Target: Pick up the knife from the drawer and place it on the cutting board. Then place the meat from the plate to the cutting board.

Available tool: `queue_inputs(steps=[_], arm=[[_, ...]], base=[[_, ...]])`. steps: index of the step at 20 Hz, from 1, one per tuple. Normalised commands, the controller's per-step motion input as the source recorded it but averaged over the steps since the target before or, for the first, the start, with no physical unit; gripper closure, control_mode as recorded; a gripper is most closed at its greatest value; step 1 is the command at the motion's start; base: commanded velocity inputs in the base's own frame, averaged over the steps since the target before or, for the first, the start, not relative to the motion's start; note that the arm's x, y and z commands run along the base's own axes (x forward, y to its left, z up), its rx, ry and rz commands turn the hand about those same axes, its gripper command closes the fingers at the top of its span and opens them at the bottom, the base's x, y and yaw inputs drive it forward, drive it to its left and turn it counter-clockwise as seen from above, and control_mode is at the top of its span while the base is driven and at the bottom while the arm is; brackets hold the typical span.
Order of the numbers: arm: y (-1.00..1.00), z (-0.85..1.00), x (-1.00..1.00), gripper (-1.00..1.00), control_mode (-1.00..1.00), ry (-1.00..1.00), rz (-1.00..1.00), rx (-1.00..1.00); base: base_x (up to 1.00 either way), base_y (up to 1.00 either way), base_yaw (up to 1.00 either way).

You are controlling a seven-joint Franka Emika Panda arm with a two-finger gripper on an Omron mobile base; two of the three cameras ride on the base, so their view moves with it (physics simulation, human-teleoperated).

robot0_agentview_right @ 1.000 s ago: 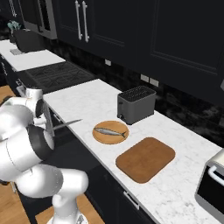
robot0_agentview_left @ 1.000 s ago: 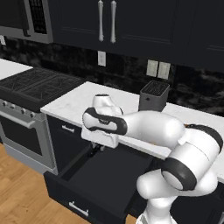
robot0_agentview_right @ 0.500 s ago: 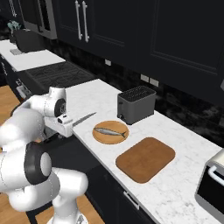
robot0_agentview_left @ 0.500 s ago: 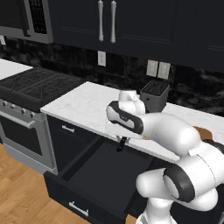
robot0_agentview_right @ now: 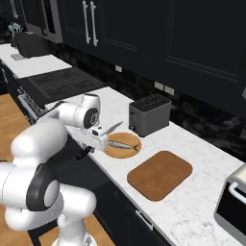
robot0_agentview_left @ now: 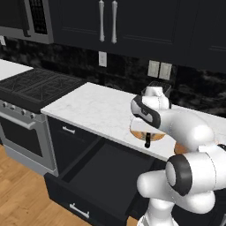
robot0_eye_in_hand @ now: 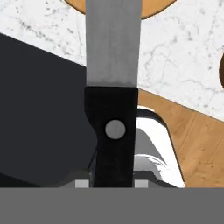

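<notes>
Cabinets (robot0_agentview_right: 158,43) in black run along the wall above a white marble table (robot0_agentview_right: 192,202), with a stove (robot0_agentview_left: 35,86) at its far end and a microwave (robot0_agentview_left: 26,20) hung over it. Below the table edge the wide black drawer (robot0_agentview_left: 95,176) stands pulled open, its silver bar handle (robot0_agentview_left: 79,211) on the front panel; its dark interior is seen in the left base view. On the table, the brown rectangular cutting board (robot0_agentview_right: 160,174) lies flat and bare, well apart from the drawer and just beside the round tan plate (robot0_agentview_right: 122,149). A dark grey toaster (robot0_agentview_right: 149,114) stands behind the plate, near the wall. The plate carries the meat (robot0_agentview_right: 121,145), a slim grey fish-like piece lying across its middle.

The white arm reaches over the table's front edge, and its pincer (robot0_agentview_right: 98,139) is pressed together on the dark handle of the knife (robot0_agentview_right: 111,129). The knife is lifted clear of the drawer, held in the air beside the plate's near rim, its greyish blade pointing up and toward the toaster. In the hand view the blade (robot0_eye_in_hand: 113,41) runs straight up the middle, with the riveted handle below it, and its tip lies over the plate's orange edge (robot0_eye_in_hand: 155,11), marble and wood floor showing beyond.
</notes>
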Motion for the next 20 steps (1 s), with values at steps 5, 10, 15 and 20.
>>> queue_inputs(steps=[5, 10, 15, 20], arm=[[-1.0, 0.0, -0.07, 1.0, -1.0, 0.0, 0.0, 0.01], [-1.0, 0.0, 0.0, 1.0, -1.0, 0.0, 0.0, 0.04], [-1.0, 0.0, -0.06, 1.0, -1.0, 0.0, 0.0, 0.0], [-0.95, 0.0, -0.08, 1.0, -1.0, 0.0, 0.0, 0.0]], base=[[0.0, 0.0, 0.0], [0.0, 0.0, 0.0], [0.0, 0.0, 0.0], [0.0, 0.0, 0.0]])
